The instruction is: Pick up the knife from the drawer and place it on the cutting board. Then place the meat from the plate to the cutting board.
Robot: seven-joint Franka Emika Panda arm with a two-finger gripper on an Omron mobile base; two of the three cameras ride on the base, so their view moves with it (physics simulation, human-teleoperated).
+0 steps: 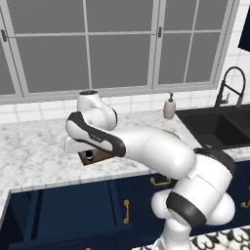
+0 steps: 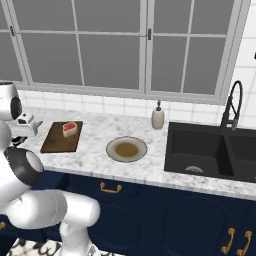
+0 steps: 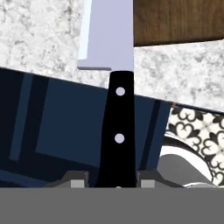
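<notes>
Gripper: the gripper (image 3: 114, 181) is closed on the black handle of the knife (image 3: 114, 87); its two dark finger tips (image 3: 78, 180) sit at either side of the handle's lower end in the hand view.
Knife relative to hand: the handle rises straight up from between the finger tips, and the silver blade runs on past the top edge of the hand view.
Knife over scene: in the hand view the handle lies across the open navy drawer, while the blade lies across the marble counter (image 3: 39, 35) and partly covers one corner of the cutting board (image 3: 179, 19).
Contact with board: whether the blade touches the board or the counter cannot be told.
Hand in base views: the white hand (image 1: 78, 144) hangs over the front part of the counter, just left of the cutting board (image 1: 95, 156), of which a small brown part shows under it in the left base view.
Cutting board: dark-brown board (image 2: 62, 136) lying flat on the counter, left of the plate (image 2: 126, 149) in the right base view.
Meat: the meat (image 2: 69, 128) sits on the far end of the cutting board, red on top.
Plate: round, with a brownish centre, just beside the board and left of the black sink (image 2: 210, 150).
Soap dispenser: a soap dispenser (image 2: 158, 117) stands behind the plate near the window.
</notes>
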